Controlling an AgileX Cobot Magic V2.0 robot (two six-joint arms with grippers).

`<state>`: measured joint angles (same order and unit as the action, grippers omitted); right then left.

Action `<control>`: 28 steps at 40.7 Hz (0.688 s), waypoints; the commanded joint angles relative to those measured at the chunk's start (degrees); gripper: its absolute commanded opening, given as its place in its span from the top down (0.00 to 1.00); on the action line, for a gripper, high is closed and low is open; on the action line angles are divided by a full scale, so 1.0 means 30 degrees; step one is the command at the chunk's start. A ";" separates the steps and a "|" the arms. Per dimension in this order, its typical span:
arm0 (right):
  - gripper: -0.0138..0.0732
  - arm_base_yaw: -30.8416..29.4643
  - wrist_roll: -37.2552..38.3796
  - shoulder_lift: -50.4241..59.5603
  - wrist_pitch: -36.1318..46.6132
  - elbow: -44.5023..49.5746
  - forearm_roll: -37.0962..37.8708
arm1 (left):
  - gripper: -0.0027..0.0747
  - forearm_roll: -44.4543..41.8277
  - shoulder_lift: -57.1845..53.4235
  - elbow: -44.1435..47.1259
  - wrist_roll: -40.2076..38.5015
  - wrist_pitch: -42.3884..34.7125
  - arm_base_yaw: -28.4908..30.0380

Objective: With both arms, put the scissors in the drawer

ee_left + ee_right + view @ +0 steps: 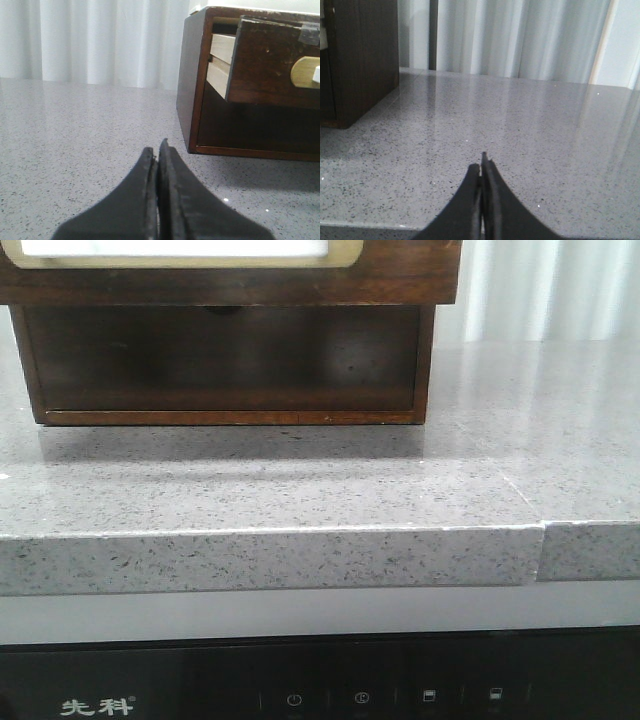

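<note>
The scissors are not in any view. The dark brown drawer [220,360] fills the cabinet's lower part, pushed in, with a small semicircular notch at its top edge. In the left wrist view it is the dark recess [250,132] under the overhanging upper part. My left gripper [157,147] is shut and empty, low over the counter, apart from the cabinet's near corner. My right gripper [482,162] is shut and empty over bare counter, with the cabinet's side [362,60] off to one side. Neither arm shows in the front view.
The cabinet's upper part [270,60] sticks out a little and shows pale wooden sides and a white handle on a cream plate [180,252]. The grey speckled counter [300,500] has a front edge and a seam [541,540]. A black appliance panel [320,690] lies below. White curtains [520,35] hang behind.
</note>
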<state>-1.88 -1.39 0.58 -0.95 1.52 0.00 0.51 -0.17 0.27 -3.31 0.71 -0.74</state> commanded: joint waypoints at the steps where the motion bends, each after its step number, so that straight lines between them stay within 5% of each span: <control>1: 0.98 -0.0041 0.0462 0.0330 0.1529 0.0009 0.0400 | 0.99 0.0107 -0.0349 0.0472 0.0055 -0.1654 -0.0127; 28: 0.98 0.1059 0.0462 0.0330 0.1634 0.0009 0.0360 | 0.99 0.0107 -0.0349 0.0472 0.0055 -0.1654 -0.0127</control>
<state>1.38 0.00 0.58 -0.85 1.61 0.41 0.51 -0.17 0.27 -3.31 0.71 -0.74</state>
